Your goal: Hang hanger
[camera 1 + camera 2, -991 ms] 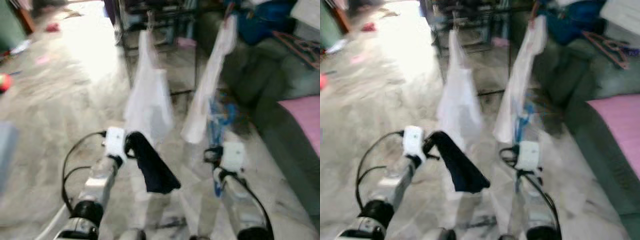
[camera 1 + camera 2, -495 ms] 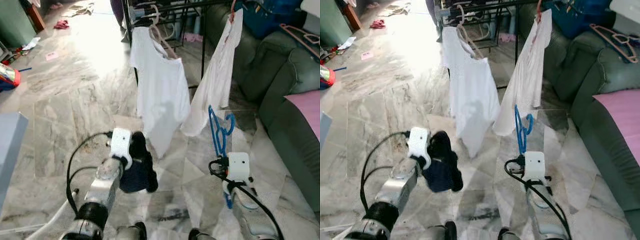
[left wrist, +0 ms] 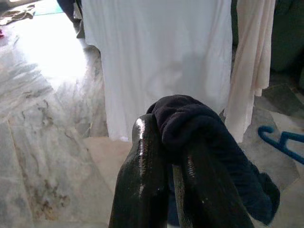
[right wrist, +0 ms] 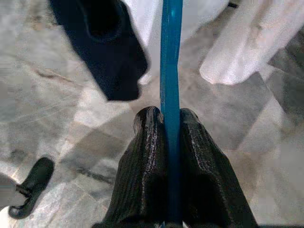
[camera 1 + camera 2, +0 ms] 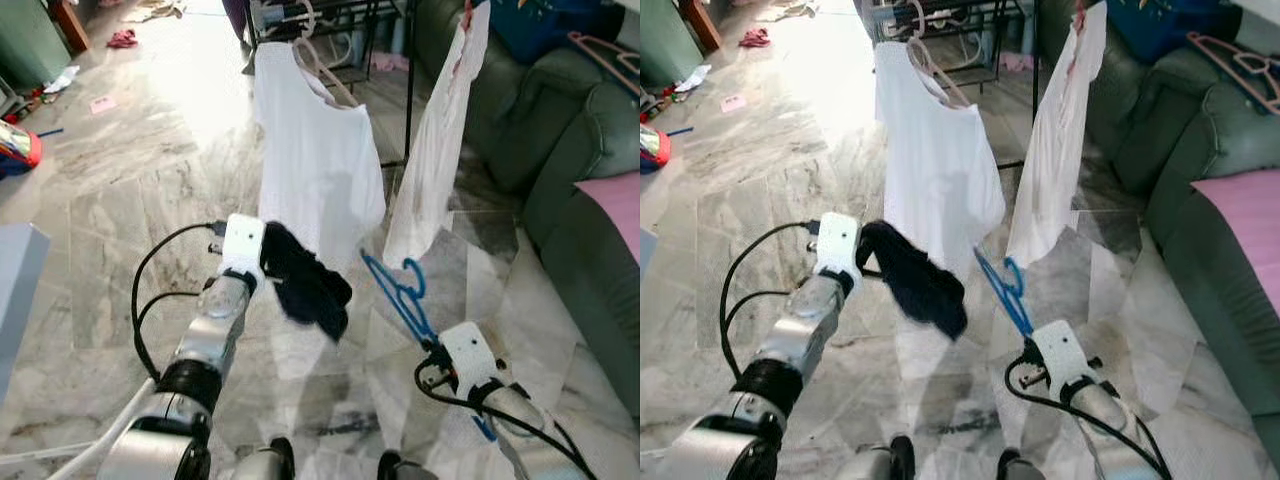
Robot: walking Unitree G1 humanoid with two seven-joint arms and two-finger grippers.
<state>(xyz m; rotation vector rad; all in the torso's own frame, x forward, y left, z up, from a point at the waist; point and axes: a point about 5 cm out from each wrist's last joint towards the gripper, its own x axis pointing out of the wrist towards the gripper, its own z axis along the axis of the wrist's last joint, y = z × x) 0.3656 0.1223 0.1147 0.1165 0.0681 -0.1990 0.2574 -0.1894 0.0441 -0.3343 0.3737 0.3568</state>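
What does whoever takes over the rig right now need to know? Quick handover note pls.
Left pincer: shut on a dark navy garment, held up in front of the robot.
Right pincer: shut on the blue hanger, which tilts up toward the garment.
Drying rack stands ahead with two white shirts hanging: one on a pale hanger, one nearer the green sofa.
Done: garment and hanger are both picked up.
Left: the garment is not on the hanger, and the hanger is not on the rack. Probably dress the hanger first, then step closer and hook it on the rail.
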